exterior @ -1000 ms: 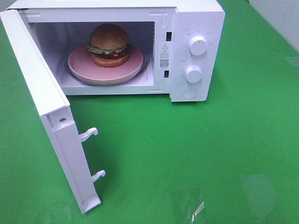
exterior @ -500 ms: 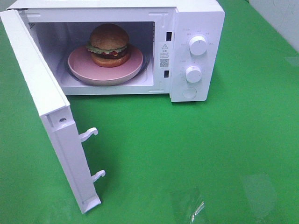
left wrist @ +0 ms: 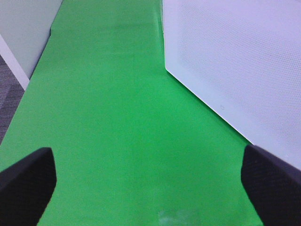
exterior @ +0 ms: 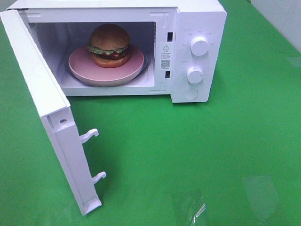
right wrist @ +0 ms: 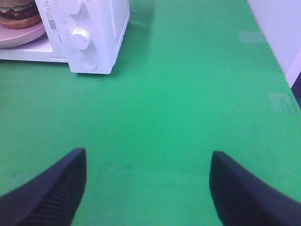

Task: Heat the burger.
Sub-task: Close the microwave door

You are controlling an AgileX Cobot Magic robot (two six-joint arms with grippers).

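The burger [exterior: 109, 44] with its brown bun, lettuce and patty sits on a pink plate [exterior: 136, 66] inside the white microwave [exterior: 197, 19]. The microwave door [exterior: 47, 103] stands swung wide open toward the front left. Neither arm shows in the exterior high view. My left gripper [left wrist: 148, 181] is open over bare green cloth, with the outer face of the door [left wrist: 235, 61] beside it. My right gripper [right wrist: 148, 181] is open and empty above the cloth, well short of the microwave's knob panel [right wrist: 77, 33]; the burger [right wrist: 19, 14] shows at that view's corner.
Two white knobs [exterior: 199, 45] and a round button [exterior: 191, 94] sit on the microwave's right panel. Two latch hooks [exterior: 89, 135] stick out of the door's edge. Green cloth [exterior: 211, 155] covers the table. A pale wall [left wrist: 23, 33] borders the table's right side.
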